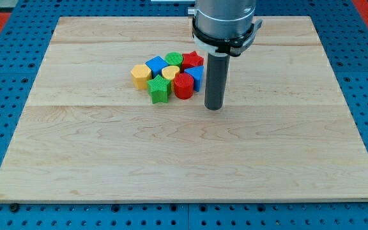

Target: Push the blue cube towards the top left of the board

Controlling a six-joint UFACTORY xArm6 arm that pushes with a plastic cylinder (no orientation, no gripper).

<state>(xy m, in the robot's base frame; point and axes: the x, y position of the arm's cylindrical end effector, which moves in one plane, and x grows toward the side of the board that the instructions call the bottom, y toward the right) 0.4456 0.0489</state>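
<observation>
My tip (214,107) upright, just right of blue triangle (197,76)

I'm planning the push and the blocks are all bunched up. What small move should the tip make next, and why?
Probably swing my tip round the cluster's bottom side first. It stands just to the view's right of the pile, beside a blue block and the red cylinder. The blue cube sits at the pile's upper left, behind other blocks, so pushing straight left would shove the whole cluster.
</observation>
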